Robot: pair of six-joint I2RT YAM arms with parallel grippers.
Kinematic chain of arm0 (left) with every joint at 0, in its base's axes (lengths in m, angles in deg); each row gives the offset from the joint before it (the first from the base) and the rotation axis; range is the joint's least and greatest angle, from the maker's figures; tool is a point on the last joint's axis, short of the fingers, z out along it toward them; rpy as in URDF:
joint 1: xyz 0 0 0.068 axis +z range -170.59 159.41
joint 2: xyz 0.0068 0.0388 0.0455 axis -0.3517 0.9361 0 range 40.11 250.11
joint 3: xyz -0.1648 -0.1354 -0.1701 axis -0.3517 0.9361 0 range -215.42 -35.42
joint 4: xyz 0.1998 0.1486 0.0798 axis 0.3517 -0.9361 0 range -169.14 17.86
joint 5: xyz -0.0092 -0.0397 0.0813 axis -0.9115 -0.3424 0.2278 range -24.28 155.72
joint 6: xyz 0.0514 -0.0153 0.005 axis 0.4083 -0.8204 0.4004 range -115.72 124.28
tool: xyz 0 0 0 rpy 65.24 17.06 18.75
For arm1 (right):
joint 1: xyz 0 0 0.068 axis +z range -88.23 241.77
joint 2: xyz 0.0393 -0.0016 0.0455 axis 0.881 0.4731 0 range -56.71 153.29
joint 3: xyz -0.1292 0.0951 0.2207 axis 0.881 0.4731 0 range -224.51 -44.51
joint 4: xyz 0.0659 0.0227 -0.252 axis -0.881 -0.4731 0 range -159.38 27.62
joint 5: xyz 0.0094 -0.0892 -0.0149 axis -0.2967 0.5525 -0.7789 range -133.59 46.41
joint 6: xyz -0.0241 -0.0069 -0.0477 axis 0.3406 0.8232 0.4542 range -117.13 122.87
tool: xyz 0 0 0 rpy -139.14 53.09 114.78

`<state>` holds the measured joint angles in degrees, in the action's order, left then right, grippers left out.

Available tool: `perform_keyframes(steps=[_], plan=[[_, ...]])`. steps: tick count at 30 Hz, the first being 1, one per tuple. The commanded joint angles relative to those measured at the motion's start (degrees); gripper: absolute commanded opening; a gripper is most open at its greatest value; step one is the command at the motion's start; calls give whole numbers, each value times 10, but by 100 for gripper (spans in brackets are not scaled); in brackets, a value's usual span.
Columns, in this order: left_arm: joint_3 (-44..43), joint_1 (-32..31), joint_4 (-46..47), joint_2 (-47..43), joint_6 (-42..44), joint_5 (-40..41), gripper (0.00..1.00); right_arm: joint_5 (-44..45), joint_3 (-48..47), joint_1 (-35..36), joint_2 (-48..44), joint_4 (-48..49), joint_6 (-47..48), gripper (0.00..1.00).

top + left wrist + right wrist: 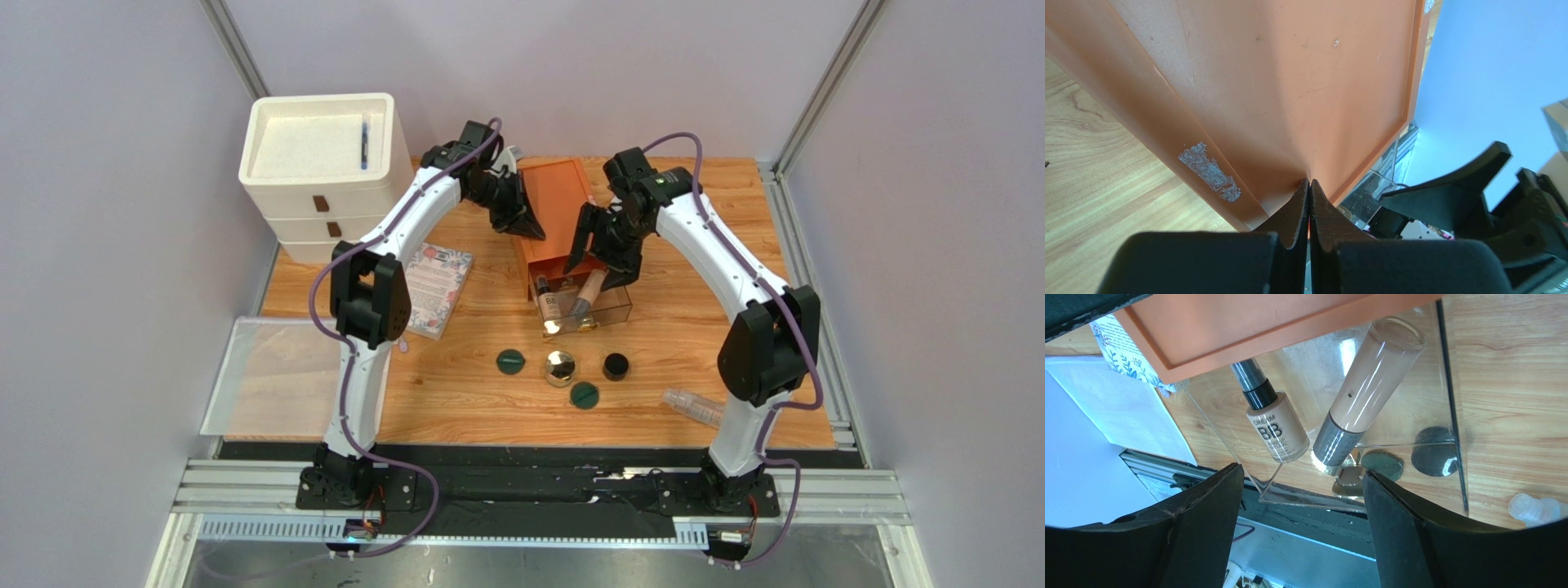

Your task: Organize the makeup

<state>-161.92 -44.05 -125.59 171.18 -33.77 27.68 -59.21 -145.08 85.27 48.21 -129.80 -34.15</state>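
Observation:
Two beige dark-capped tubes (1277,429) (1364,392) lie in a clear drawer (590,303) pulled out of the orange-brown box (552,202). My right gripper (591,249) is open and empty just above that drawer, and the right wrist view shows its fingers spread wide (1301,474). My left gripper (528,226) is shut, with its tips (1309,184) resting on the box top (1290,92). On the table in front lie two dark green compacts (510,360) (584,395), a gold-rimmed compact (561,368), a black jar (616,365) and a clear bottle (693,406).
A floral notebook (436,288) lies left of the box, beside the left arm. A white drawer unit (321,172) stands at the back left. A clear shallow tray (264,374) sits at the left table edge.

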Motion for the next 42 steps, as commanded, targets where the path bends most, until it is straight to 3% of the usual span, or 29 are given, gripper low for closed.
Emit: perform_keyframes(steps=[1, 7, 11, 16, 26, 37, 42], plan=[[-7, 3, -17, 10, 14, 29, 0, 34, -16, -15, -72, -20, -3, 75], [-7, 4, -16, 11, 16, 25, 0, 17, 118, -93, -180, 3, -55, 81], [-6, 4, -15, 11, 17, 20, 0, -34, 249, -184, -271, 32, -107, 100], [-3, 5, -10, 9, 15, 10, 0, 0, 351, -254, -385, -8, -193, 100], [27, 7, -1, -1, 29, -2, 0, 35, 540, -268, -497, -62, -370, 98], [37, 16, 0, -5, 42, -13, 0, 139, 638, -284, -514, -40, -465, 91], [37, 18, 0, -3, 46, -19, 0, 118, 680, -297, -484, 17, -491, 87]])
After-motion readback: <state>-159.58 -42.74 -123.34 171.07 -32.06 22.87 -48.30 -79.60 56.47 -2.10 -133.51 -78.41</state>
